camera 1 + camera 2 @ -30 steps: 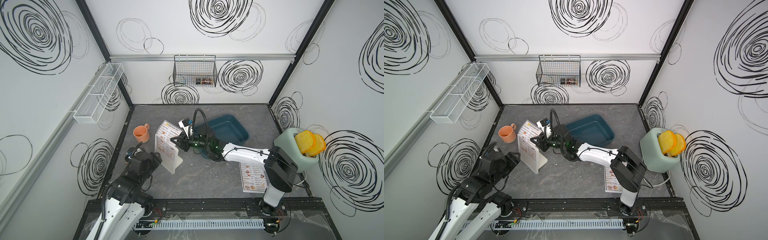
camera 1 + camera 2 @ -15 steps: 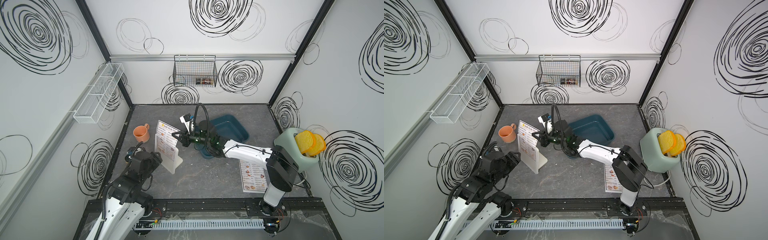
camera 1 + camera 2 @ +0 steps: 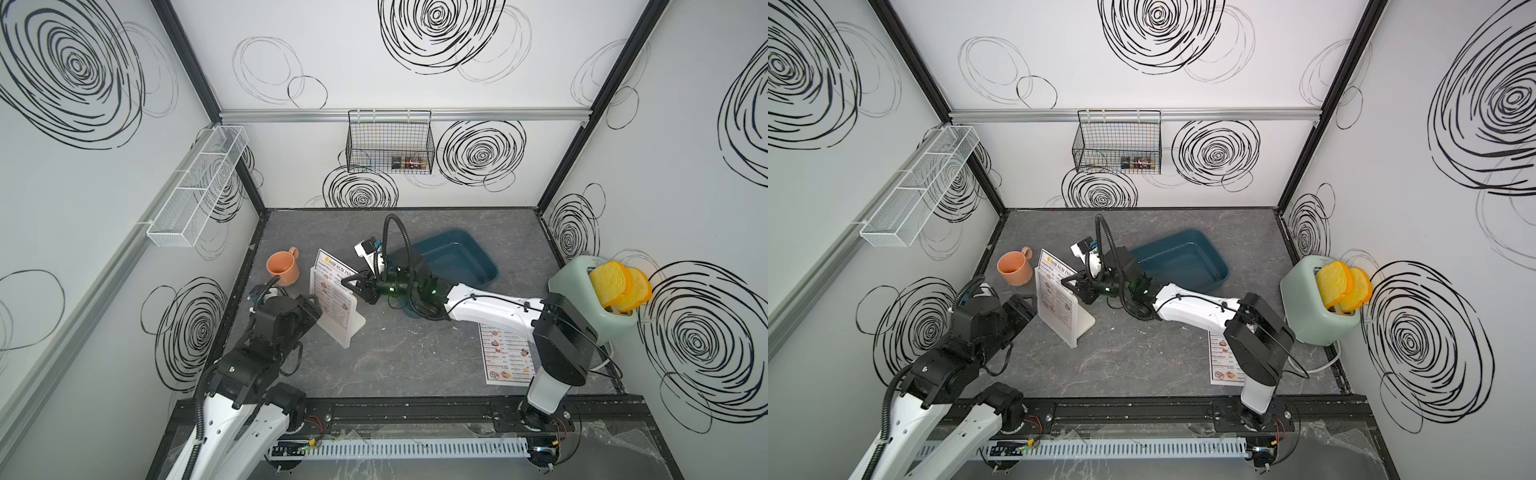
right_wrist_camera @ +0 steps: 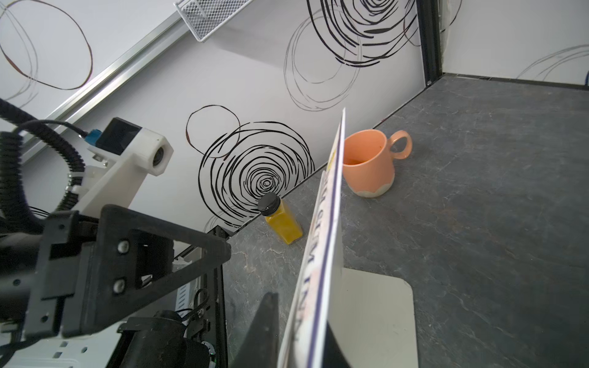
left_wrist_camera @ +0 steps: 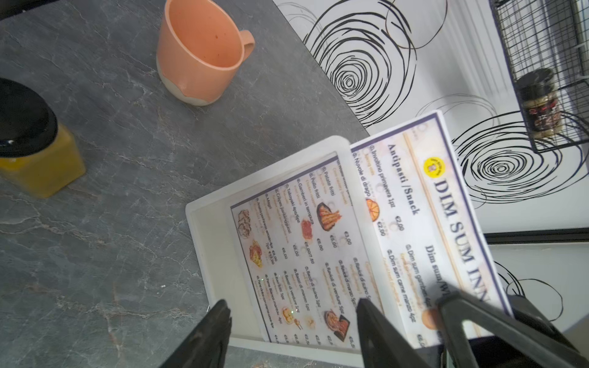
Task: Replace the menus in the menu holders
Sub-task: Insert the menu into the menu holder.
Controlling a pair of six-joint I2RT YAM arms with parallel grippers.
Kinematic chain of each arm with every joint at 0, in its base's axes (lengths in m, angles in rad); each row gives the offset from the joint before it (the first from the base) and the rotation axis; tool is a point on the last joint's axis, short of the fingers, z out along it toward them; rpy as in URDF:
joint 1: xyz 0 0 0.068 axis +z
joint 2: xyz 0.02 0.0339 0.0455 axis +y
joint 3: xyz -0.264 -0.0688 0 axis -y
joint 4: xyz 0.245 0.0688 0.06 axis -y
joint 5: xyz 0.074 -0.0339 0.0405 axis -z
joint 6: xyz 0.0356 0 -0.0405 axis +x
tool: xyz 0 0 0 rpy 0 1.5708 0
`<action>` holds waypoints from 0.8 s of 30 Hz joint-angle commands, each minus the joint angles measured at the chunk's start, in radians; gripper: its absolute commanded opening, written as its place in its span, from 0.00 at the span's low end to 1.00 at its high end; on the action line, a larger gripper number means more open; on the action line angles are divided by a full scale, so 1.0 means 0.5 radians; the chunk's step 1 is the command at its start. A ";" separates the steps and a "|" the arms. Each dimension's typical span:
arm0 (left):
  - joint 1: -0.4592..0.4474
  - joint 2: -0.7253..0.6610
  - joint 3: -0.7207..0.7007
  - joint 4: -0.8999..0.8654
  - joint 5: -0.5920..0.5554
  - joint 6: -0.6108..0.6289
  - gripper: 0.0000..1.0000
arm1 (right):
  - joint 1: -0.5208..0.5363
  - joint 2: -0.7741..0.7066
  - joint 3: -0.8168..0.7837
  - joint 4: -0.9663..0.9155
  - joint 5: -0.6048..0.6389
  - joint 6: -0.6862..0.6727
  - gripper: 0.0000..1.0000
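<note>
The white menu holder (image 3: pixel 349 328) (image 3: pixel 1077 328) stands upright at the left of the table. A DIM SUM INN menu (image 3: pixel 332 270) (image 5: pixel 446 207) sticks partway out of its top. My right gripper (image 3: pixel 347 282) (image 4: pixel 301 315) is slightly open around that menu's raised edge (image 4: pixel 322 255), one finger on each face. My left gripper (image 3: pixel 313 309) (image 5: pixel 293 315) hangs open just in front of the holder's face (image 5: pixel 210 242), holding nothing. A second menu (image 3: pixel 505 353) (image 3: pixel 1223 357) lies flat at the front right, partly under the right arm.
An orange mug (image 3: pixel 283 269) and a yellow bottle (image 4: pixel 283 223) stand behind the holder near the left wall. A teal tray (image 3: pixel 453 257) sits behind the right arm. A mint toaster (image 3: pixel 590 299) with bread stands at the right wall. A wire basket (image 3: pixel 390 141) hangs on the back wall.
My right gripper rose along the menu's top edge, then dropped back a little, and its jaws closed in on the menu. The left arm has risen a little.
</note>
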 commanded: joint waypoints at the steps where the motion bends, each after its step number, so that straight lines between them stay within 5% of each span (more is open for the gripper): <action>1: 0.020 0.036 0.108 0.050 -0.073 0.063 0.67 | -0.015 -0.101 0.028 -0.032 0.024 -0.052 0.10; 8: 0.019 0.202 0.331 0.136 -0.007 0.180 0.68 | 0.042 -0.037 -0.018 -0.063 -0.031 -0.089 0.05; 24: 0.026 0.705 0.627 0.570 0.501 0.236 0.64 | 0.036 -0.053 0.037 -0.174 -0.053 -0.158 0.26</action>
